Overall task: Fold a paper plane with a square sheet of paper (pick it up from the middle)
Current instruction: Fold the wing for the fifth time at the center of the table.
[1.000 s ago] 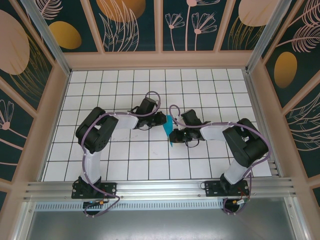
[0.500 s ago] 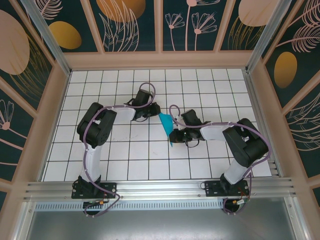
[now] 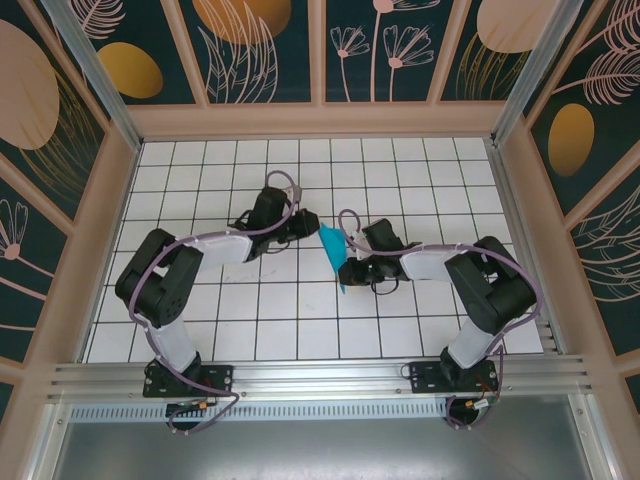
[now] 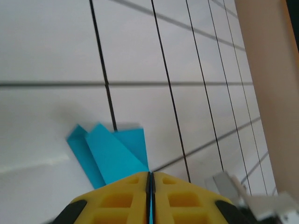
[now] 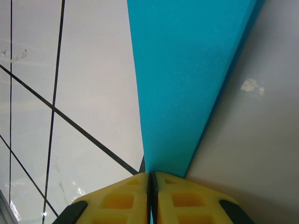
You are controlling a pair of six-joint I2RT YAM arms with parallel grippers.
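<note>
Midway across the gridded counter, one teal-blue sheet of paper, already folded into a narrow pointed shape, lay between two robot hands. The left hand was raised, closed and empty, near its upper, wider end and the right hand gripped it lower down, near the tapering tip.

Seen from the left wrist, the left hand had its yellow fingers pressed together with a sliver of teal showing behind them. The sheet of paper spread ahead in overlapping folded layers and threw a faint shadow on the white tiles.

Seen from the right wrist, the right hand was clamped on the sheet of paper, which ran up from the closed fingers as a long flat band with a straight creased edge on its right side. Whether the lower tip touched the counter could not be told.

The count stood at one sheet, two hands and two arms, left arm and right arm, both bent inward toward the middle.

Rows of open tile lay between the paper and the far wall. Both side walls stood well apart from it, and the aluminium rail ran along the near edge.
</note>
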